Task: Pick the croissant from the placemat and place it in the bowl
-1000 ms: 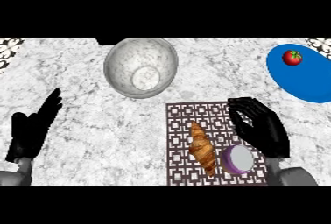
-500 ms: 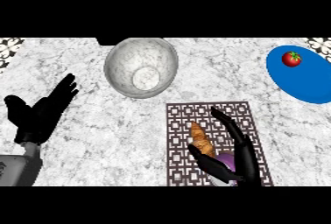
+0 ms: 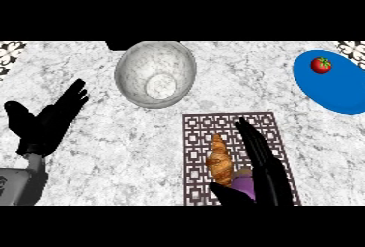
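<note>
Marbled grey counter point(image 3: 143, 140) fills the view, with a patterned placemat point(image 3: 200, 144) set at its near middle. On the mat lies the croissant point(image 3: 219, 161), long axis running away from the robot, which leaves its two long flanks free for a grasp from the sides. The right hand point(image 3: 260, 159) comes in just right of it, fingers straight and stretched along the pastry's length, thumb point(image 3: 228, 194) crossing under its near end; nothing is curled round it yet, so the hand reads as open and bracketing, not holding. A small purple thing point(image 3: 246, 183) shows between thumb and palm, mostly hidden; it sits close enough to be caught when the fingers shut. The bowl point(image 3: 155, 72) stands beyond the mat to its far left, well apart from the croissant, mouth up and with nothing in it, so the carry looks short and diagonal. A blue plate point(image 3: 335, 91) with a tomato point(image 3: 321, 64) sits at the far right, out of that path. The left hand point(image 3: 46, 120) rests open at the left edge, fingers up, clear of the work.
</note>
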